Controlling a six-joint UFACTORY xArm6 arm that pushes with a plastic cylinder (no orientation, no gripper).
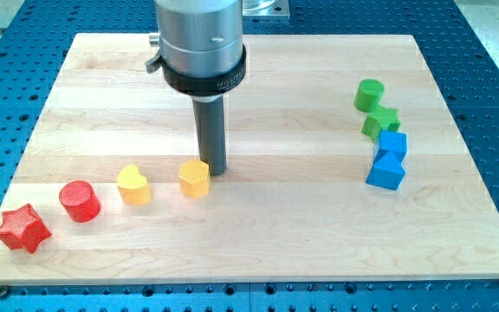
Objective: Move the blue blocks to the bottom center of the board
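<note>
While nothing here has a pincer, so none can be released or clenched, the notes below place things by the lower blue block.

Tip: my tip (216,171) sits well to the view's left of the lower blue block (385,171), just beside the yellow hexagonal block (194,178).
Blue blocks: upper blue block (393,144) touches the lower one from above; a green star block (380,122) and green cylinder (369,94) stack further toward the view's top.
Handling: likely light, rigid, slippery on the wooden worktop (301,234) — no grip, only a push on the far, right-hand faces.
Writing: faint letters ring the arm's dark collar (204,80) — unreadable.
</note>
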